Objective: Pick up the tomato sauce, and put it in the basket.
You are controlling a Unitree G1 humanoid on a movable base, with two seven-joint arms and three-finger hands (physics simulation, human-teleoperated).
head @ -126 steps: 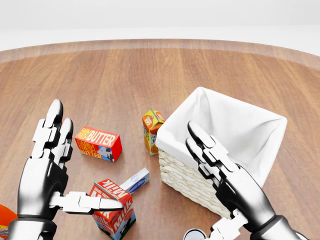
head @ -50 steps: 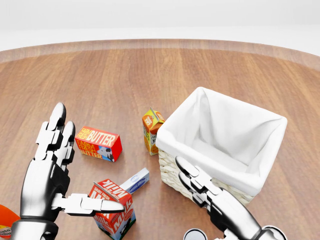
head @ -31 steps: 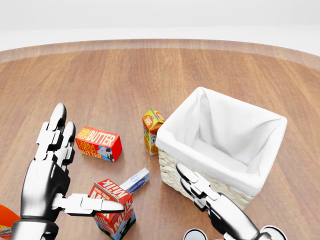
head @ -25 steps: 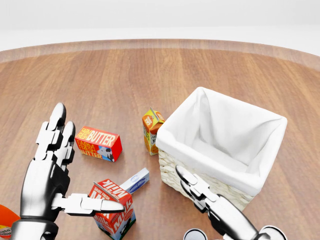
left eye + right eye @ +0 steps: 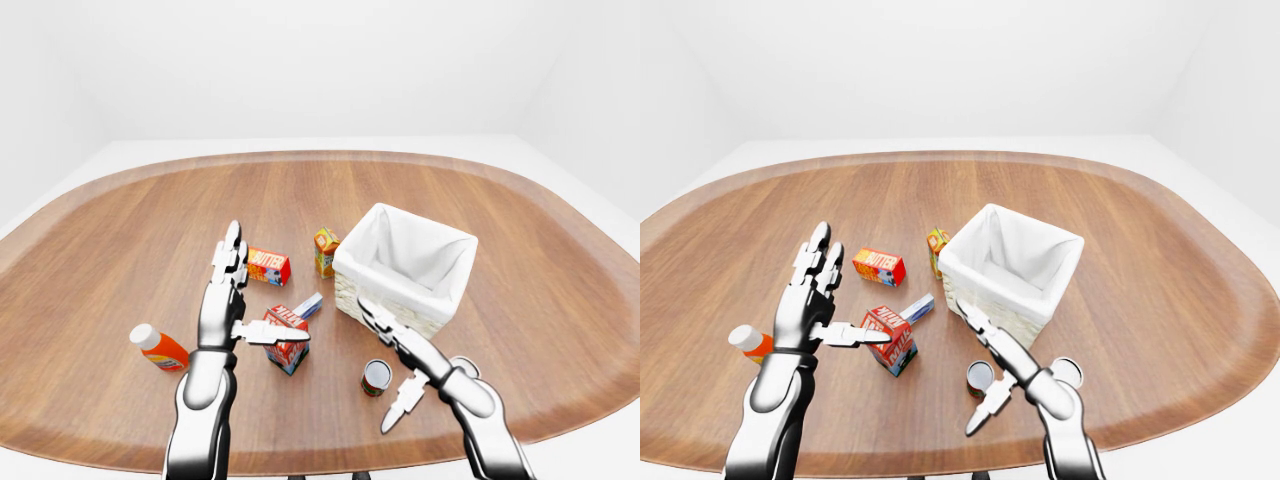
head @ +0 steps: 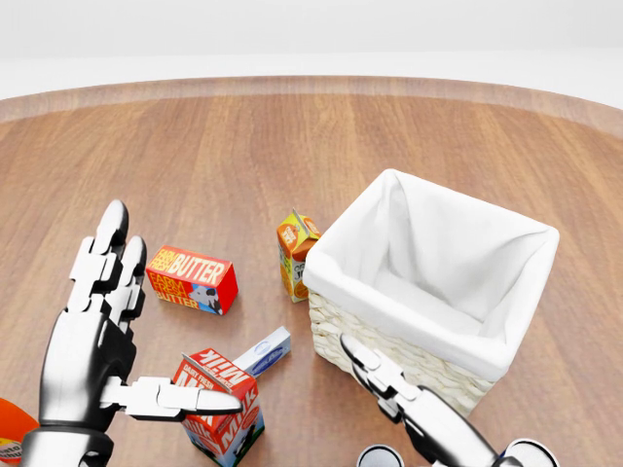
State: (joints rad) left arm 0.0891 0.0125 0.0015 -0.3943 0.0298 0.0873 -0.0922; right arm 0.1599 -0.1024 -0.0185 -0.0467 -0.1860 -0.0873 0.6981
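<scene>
The tomato sauce can [image 5: 376, 377], red with a silver top, stands upright below the basket in the left-eye view; only its top shows at the bottom edge of the head view [image 6: 380, 455]. The wicker basket [image 5: 400, 310] with a white liner stands just above it and looks empty. My right hand [image 5: 392, 366] is open, its fingers stretched over the can towards the basket and its thumb below the can, not closed on it. My left hand [image 5: 255, 295] is open and raised, with its thumb over a milk carton [image 5: 287, 340].
A butter box [image 5: 269, 265] and an orange juice carton [image 5: 325, 251] lie left of the basket. A small blue-and-white box [image 5: 307, 305] lies by the milk carton. An orange bottle [image 5: 158, 347] lies at the far left. A round pale object [image 5: 463, 367] sits by my right wrist.
My right hand has dropped from in front of the basket towards the bottom of the head view, down by the can. My left hand has barely moved.
</scene>
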